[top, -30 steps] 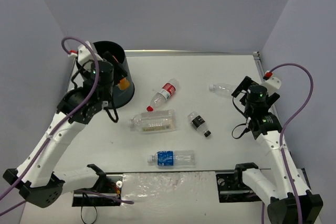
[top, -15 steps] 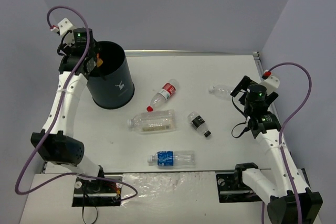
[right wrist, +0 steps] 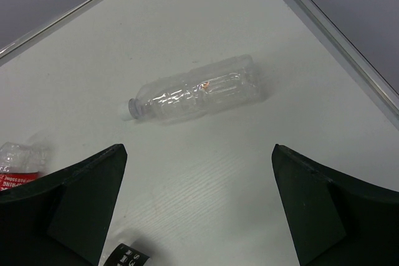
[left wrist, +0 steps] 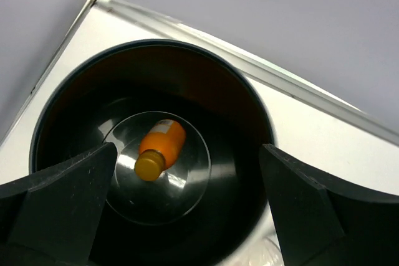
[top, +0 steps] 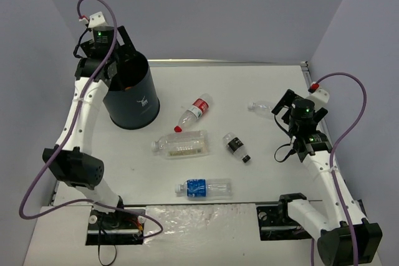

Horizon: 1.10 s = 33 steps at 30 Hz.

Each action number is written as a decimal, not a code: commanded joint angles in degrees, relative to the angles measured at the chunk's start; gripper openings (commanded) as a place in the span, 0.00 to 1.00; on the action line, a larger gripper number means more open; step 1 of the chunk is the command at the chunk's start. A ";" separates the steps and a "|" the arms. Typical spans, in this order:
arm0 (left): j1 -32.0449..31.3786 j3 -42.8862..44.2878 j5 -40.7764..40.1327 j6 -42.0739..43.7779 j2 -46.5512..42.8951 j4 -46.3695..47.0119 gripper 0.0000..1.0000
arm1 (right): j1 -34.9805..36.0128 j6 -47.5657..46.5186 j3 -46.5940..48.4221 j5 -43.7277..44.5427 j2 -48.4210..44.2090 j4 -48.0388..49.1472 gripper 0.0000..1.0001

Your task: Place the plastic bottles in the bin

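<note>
The desk (top: 249, 79) carries everything, and one bin (top: 134, 107) stands at its far left corner, directly under the left tool (left wrist: 187, 154). That tool hangs over the bin's mouth with its fingers spread as wide as they go and nothing between them. It looks placed so that whatever it lets go falls straight in.

There are six bottles in all, five lying on their sides on the desk and one in the bin. The wide ribbed bottle (top: 181, 144) and the blue-label bottle (top: 204, 187) lie well off to the right tool's left. The red-label bottle (top: 194, 110) is also on that side, but further forward. The plain clear bottle (right wrist: 196, 91) lies just ahead of the right tool (right wrist: 197, 154), crosswise to its reach. This tool is also fully spread and empty, probably lined up to straddle that bottle next. The black-label bottle (top: 236, 146) sits near its left finger. The squat orange bottle (left wrist: 161, 149) rests on the bin's floor, below the left tool.
</note>
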 commanded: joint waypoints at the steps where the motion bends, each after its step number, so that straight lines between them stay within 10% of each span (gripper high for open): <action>1: -7.48 -2.58 2.32 10.01 -10.69 8.65 0.97 | 0.17 0.21 1.15 -0.40 0.65 3.78 1.00; 14: -19.72 5.12 32.22 27.72 5.81 2.45 0.97 | 0.12 -1.22 0.29 -5.53 -4.04 4.76 1.00; 24: -23.93 26.65 31.88 36.13 32.68 -16.87 0.97 | 0.16 -1.39 -0.51 -5.08 -7.00 4.71 1.00; 33: -24.20 26.95 30.69 37.08 39.20 -16.44 0.97 | 0.11 -0.16 1.85 -5.98 -3.09 6.64 1.00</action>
